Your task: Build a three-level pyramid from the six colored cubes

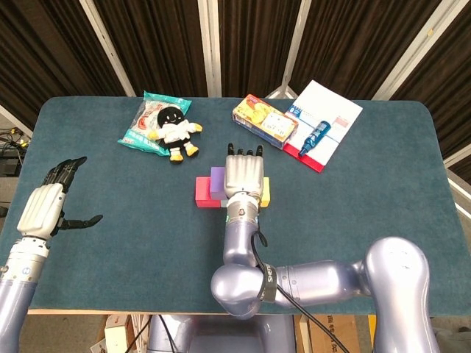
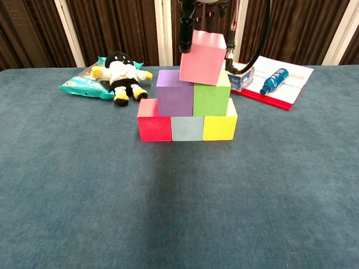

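Red (image 2: pixel 154 120), pale blue (image 2: pixel 187 128) and yellow (image 2: pixel 219 124) cubes form a row on the table. A purple cube (image 2: pixel 175 92) and a green cube (image 2: pixel 211 98) stand on them. Above their seam a pink cube (image 2: pixel 202 58) sits slightly tilted, its lower edge level with their tops; I cannot tell whether it touches. My right hand (image 1: pixel 243 176) grips it from above, with dark fingers (image 2: pixel 185 33) down its left side, and hides most of the stack in the head view. My left hand (image 1: pixel 45 208) hovers open at the table's left edge, holding nothing.
A plush toy (image 2: pixel 122 75) lies on a snack bag (image 2: pixel 81 86) at the back left. Behind the stack are a yellow box (image 1: pixel 265 121) and a blue bottle (image 2: pixel 274 81) on a white and red book (image 1: pixel 324 118).
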